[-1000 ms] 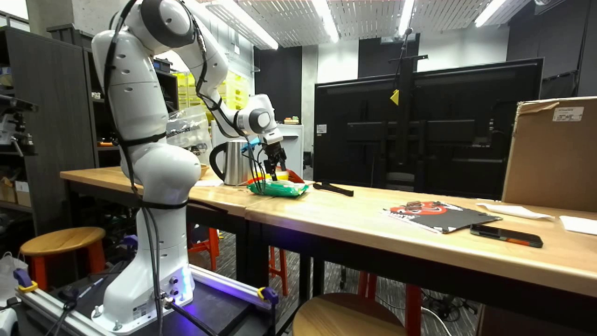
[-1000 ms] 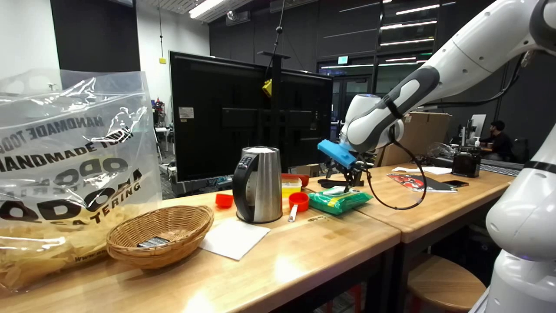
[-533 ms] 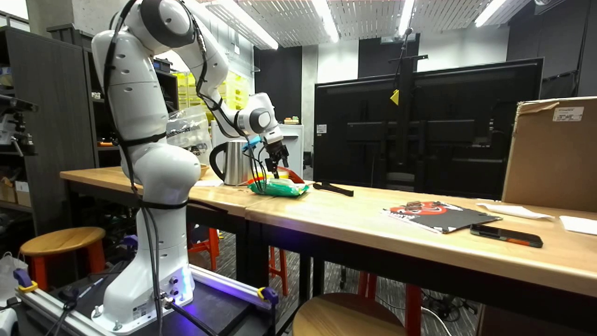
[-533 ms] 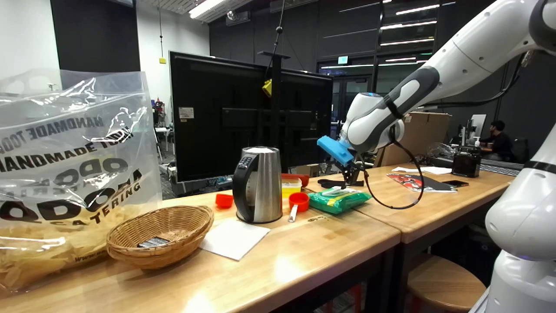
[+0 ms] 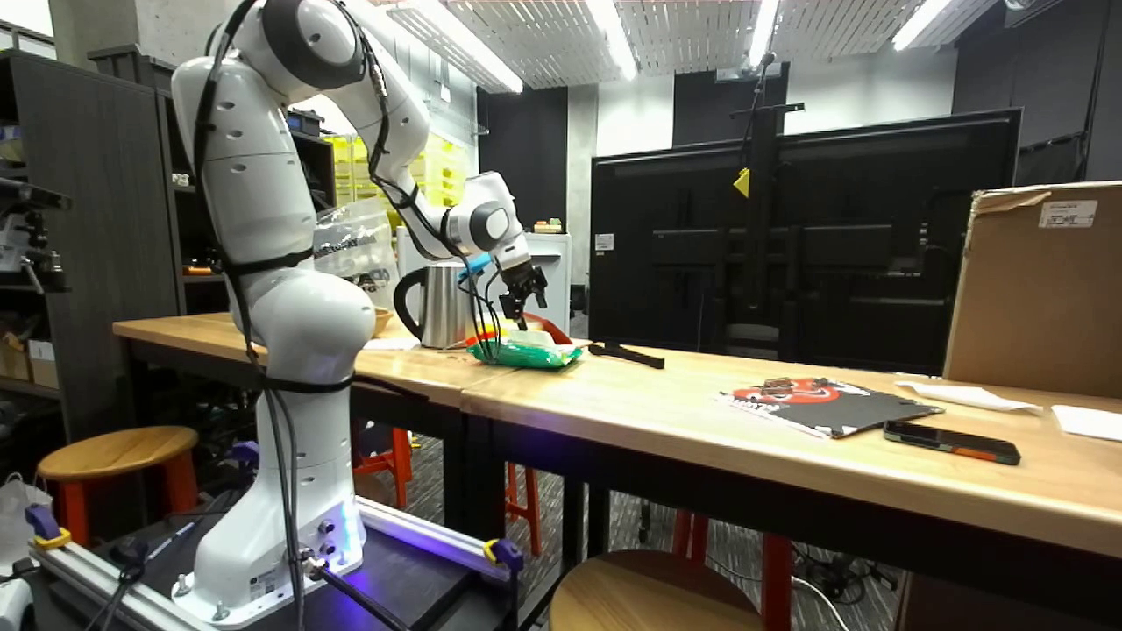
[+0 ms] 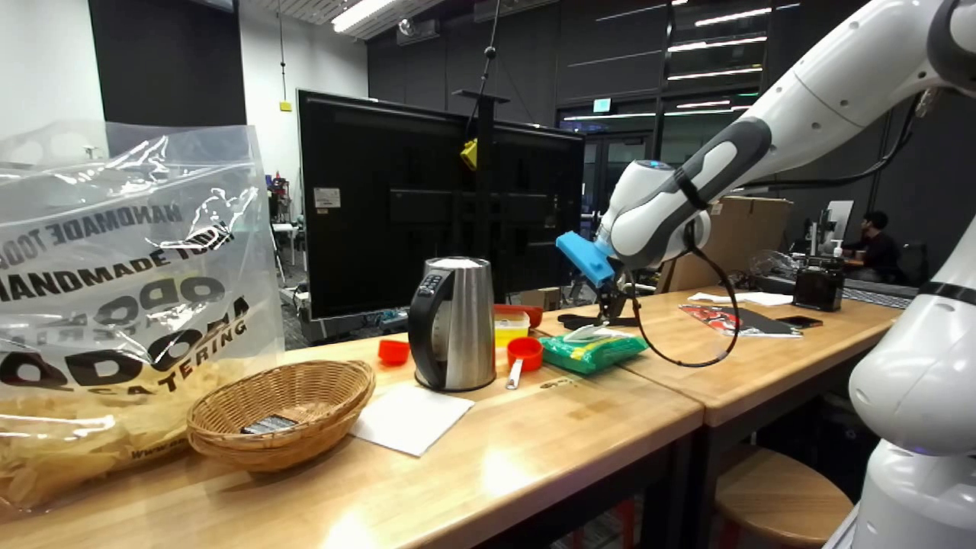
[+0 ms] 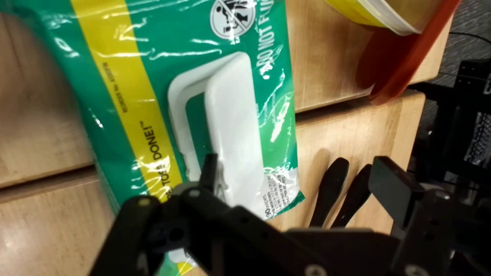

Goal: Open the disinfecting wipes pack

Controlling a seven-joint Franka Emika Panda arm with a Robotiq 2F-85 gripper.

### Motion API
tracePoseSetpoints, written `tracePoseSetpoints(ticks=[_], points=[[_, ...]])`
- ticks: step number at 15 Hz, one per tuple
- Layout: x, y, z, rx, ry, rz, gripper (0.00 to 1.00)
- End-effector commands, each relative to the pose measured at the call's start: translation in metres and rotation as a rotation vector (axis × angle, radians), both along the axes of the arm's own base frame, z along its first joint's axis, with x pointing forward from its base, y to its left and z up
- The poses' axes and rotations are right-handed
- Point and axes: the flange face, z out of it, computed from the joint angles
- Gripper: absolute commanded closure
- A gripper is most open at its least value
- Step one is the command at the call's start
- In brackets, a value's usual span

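Observation:
The disinfecting wipes pack [image 5: 526,357] is a soft green pouch with a yellow stripe, flat on the table. It also shows in an exterior view [image 6: 598,354] and in the wrist view [image 7: 153,42]. Its white hinged lid [image 7: 234,126] is partly raised from its white frame, with green showing in the gap; the tilted lid also shows in an exterior view [image 6: 583,333]. My gripper [image 7: 297,163] is open, fingers wide apart. One fingertip is at the lid's raised edge, seemingly under it; the other is off the pack's side. The gripper shows above the pack in an exterior view [image 5: 532,314].
A yellow-and-white tub [image 6: 511,328], a red scoop [image 6: 524,352] and a steel kettle [image 6: 461,324] stand beside the pack. Black utensils [image 7: 332,188] lie on its other side. Farther off are a wicker basket [image 6: 282,446], a dark folder [image 5: 833,407] and a phone [image 5: 951,443].
My gripper has risen a little and tilted. The white lid has swung up from nearly flat to a tilt. The pack has shifted very slightly.

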Motion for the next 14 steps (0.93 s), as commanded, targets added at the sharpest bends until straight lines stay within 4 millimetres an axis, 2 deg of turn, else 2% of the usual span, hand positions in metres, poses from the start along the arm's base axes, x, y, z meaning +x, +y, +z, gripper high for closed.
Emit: tracePoseSetpoints(ticks=[1,14], points=[[0.002,-0.001,0.007,-0.015,-0.051,-0.045,0.0],[0.008,0.008,0.021,-0.044,-0.125,-0.113,0.0]])
